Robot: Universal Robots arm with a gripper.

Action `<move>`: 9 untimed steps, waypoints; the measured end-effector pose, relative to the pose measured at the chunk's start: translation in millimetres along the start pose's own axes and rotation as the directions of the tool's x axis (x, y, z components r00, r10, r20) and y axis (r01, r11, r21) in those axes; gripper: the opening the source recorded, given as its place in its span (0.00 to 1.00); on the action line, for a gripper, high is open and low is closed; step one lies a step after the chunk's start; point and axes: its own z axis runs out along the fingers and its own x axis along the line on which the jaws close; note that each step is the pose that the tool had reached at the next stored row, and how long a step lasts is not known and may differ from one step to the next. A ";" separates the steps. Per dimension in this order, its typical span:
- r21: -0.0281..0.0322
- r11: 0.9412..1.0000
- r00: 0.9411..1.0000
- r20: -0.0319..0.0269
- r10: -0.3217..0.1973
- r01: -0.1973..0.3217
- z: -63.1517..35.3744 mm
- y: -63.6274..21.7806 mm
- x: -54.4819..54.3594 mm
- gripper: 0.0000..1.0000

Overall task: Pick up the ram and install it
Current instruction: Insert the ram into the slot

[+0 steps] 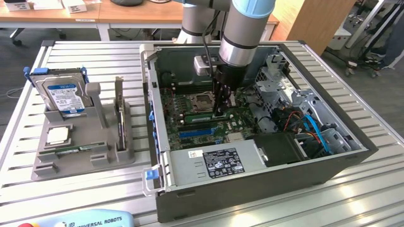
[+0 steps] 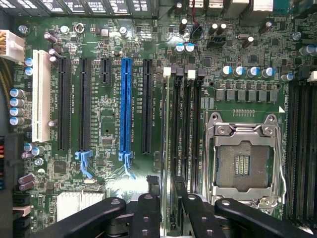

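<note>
Your tool (image 2: 168, 198) hangs inside the computer case (image 1: 252, 184) with its fingers (image 2: 146, 210) partly parted astride the ram (image 2: 166, 144), which stands on edge in a slot beside the processor socket (image 2: 242, 161), its long axis running straight out from between them

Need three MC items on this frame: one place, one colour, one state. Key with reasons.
1. The arm reaches:
A) over the hard-drive rack
B) into the open case
C) off the table

2. The coloured long expansion slot is:
A) red
B) blue
C) yellow

3. The CPU socket is:
A) empty
B) holding a processor
C) under a heatsink

Key:
1 B, its tool end hangs above the motherboard.
2 B, it is blue among black slots.
3 A, bare contacts show inside the frame.
</note>
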 end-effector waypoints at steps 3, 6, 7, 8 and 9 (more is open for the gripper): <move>0.000 1.000 1.000 0.000 0.000 0.000 -5.1 0.2 0.1 0.25; 0.000 1.000 1.000 0.000 0.000 0.000 -10.3 0.4 0.2 0.25; 0.000 1.000 1.000 0.000 0.000 0.000 -12.6 0.5 0.3 0.25; 0.000 1.000 1.000 0.000 0.000 0.000 -14.7 0.6 0.3 0.25; 0.000 1.000 1.000 0.000 0.000 0.000 -16.7 0.6 0.4 0.25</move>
